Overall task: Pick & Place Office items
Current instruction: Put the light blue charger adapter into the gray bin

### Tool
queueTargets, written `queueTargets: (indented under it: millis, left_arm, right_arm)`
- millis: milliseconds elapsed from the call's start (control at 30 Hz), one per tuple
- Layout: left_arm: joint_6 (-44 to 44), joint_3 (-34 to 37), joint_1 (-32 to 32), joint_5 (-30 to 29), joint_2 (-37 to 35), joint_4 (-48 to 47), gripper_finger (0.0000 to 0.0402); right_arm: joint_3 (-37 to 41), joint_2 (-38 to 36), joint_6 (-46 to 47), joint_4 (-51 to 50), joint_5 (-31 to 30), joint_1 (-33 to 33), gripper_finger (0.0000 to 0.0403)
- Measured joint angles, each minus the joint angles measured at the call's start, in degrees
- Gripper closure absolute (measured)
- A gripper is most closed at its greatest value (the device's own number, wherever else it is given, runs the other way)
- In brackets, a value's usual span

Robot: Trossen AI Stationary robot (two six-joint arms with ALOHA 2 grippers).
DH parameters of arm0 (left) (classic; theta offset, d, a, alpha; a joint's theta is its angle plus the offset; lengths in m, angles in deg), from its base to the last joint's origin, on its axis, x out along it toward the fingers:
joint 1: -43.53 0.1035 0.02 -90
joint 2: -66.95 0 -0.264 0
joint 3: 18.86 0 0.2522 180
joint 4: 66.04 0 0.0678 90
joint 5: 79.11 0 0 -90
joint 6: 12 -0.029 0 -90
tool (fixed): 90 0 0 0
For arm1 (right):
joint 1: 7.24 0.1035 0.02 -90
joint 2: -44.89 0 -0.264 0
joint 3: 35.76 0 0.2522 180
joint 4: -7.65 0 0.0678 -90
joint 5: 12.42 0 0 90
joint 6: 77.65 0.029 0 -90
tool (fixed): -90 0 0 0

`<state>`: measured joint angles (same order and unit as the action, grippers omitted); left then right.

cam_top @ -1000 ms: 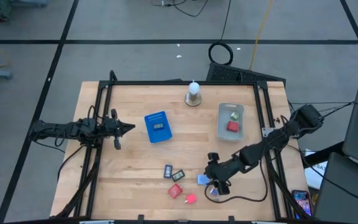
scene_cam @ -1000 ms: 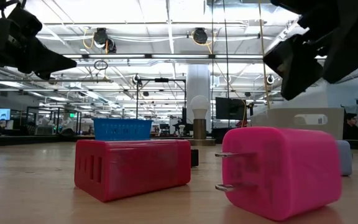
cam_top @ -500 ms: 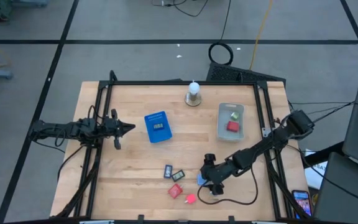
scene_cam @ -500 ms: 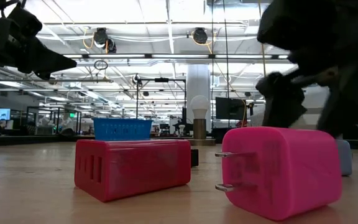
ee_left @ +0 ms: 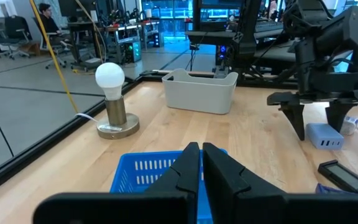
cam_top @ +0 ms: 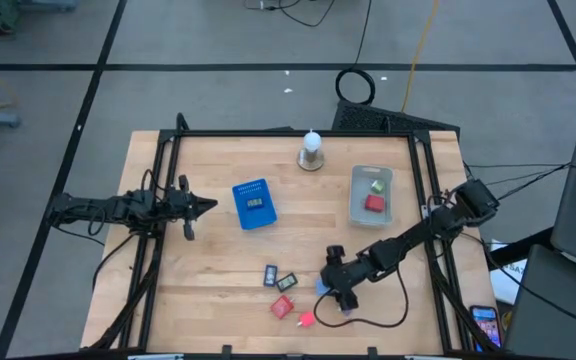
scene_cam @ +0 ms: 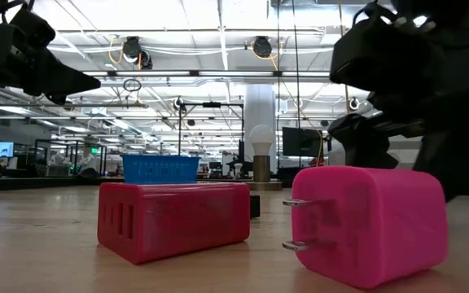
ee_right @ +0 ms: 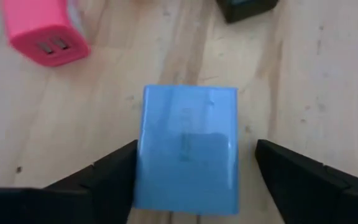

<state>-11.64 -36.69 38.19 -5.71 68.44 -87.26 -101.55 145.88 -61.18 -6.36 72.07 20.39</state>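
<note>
Right tool lowered, fingers now straddling light blue block.

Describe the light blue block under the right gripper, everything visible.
The light blue block is a smooth, plastic-looking box with rounded edges and a faint darker square patch on its top face. It lies flat on the wooden table, near the front edge, beside a pink plug block and a dark piece. The right gripper is open, a finger on each side; no contact is visible.
</note>
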Motion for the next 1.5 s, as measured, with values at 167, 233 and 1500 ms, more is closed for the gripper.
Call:
queueTargets:
  millis: [167,233,1500]
  left_arm:
    - [-0.1,0.0,0.0,-0.4,0.0,0.0,0.0378]
    - [0.0,0.0,0.0,-0.4,0.0,0.0,0.0378]
    - [-15.3,0.1,0.0,-13.2,0.0,18.3,0.0378]
  right_arm:
    - [0.0,0.0,0.7,0.2,1.1,-1.1,0.0200]
    - [0.0,0.0,0.8,1.1,1.2,-1.0,0.0202]
    - [0.0,-25.5,-26.2,1.9,1.2,-31.7,0.0202]
